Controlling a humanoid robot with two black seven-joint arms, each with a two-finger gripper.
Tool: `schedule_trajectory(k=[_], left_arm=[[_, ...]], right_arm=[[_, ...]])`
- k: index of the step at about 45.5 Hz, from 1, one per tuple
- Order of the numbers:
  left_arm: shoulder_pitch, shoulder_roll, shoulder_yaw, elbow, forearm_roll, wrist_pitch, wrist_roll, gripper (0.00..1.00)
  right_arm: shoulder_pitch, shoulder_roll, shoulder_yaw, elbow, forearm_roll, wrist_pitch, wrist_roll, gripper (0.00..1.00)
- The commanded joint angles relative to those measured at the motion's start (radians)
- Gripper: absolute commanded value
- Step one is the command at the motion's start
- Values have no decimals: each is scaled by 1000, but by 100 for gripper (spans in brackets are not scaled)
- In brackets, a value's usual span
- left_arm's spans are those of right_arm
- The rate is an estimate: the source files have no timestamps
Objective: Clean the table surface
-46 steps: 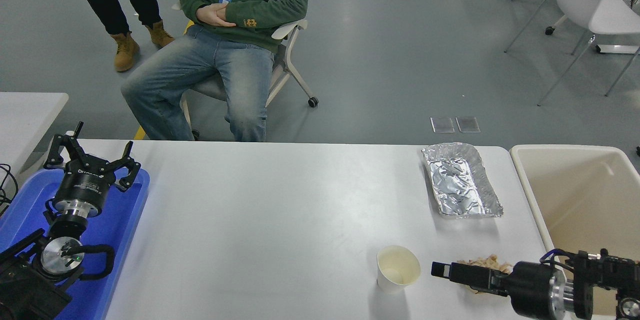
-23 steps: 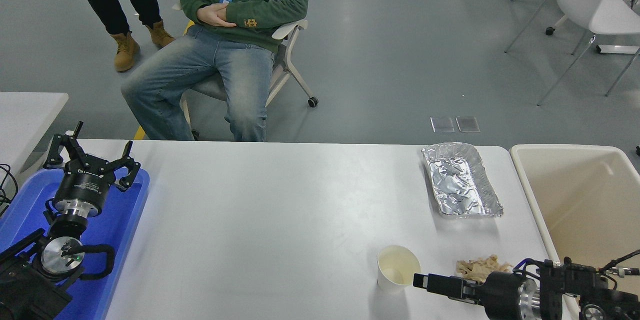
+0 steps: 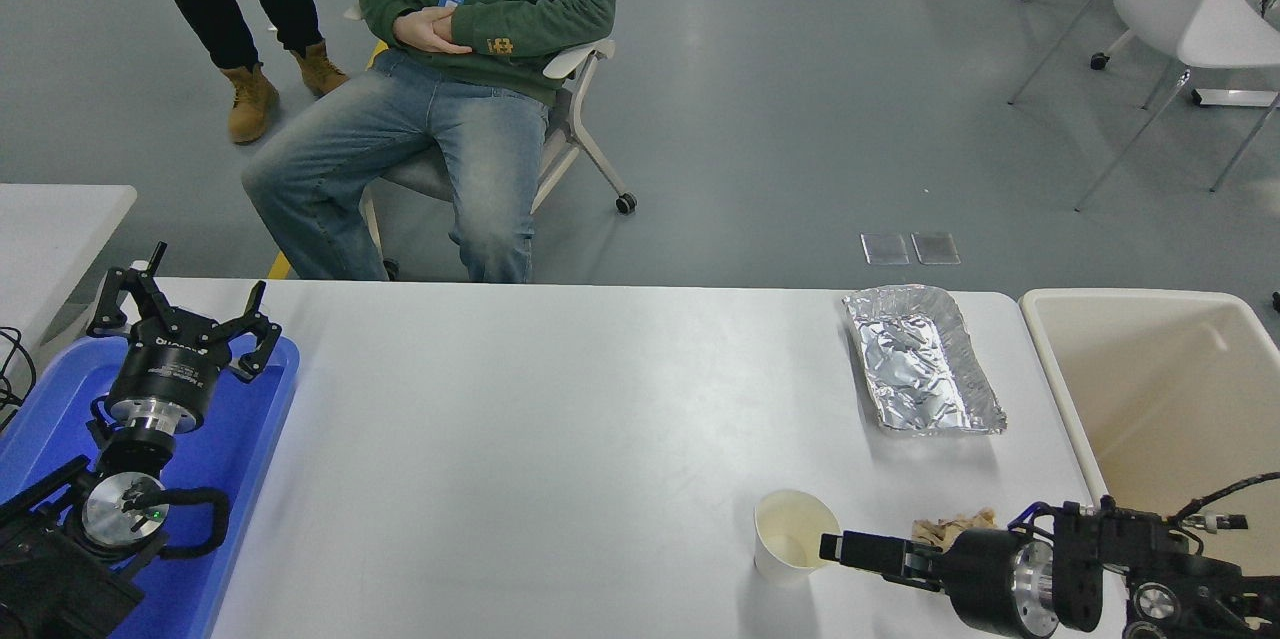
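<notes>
Head view: right end effector [image 3: 838, 549] beside paper cup [image 3: 795, 535], hiding tissue [image 3: 950, 524].

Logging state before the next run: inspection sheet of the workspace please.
Surface: table surface, white, no spills seen.
Job's things: paper cup upright near the front edge; foil tray at the far right; crumpled brown scrap right of the cup, partly hidden by the right arm.
Clutter: blue tray at the left end; beige bin off the right end.
Grippers: left gripper open, parked over the blue tray; right gripper low at the cup's right side, contact and opening unclear.
Cables: black cables on the right arm.
Surroundings: seated person, second person's boots, white chair.
</notes>
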Motion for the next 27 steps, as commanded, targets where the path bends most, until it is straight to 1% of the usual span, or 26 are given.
schedule_trajectory(k=[1,11,27], left_arm=[[0,0,0,0,1,0,0,100],[0,0,0,0,1,0,0,100],[0,0,0,0,1,0,0,100]], right_arm=[[14,28,-1,-2,29,13,-25,99],[23,62,-1,-24,29,13,-45,99],[43,111,-2,-85,28,14,-45,99]])
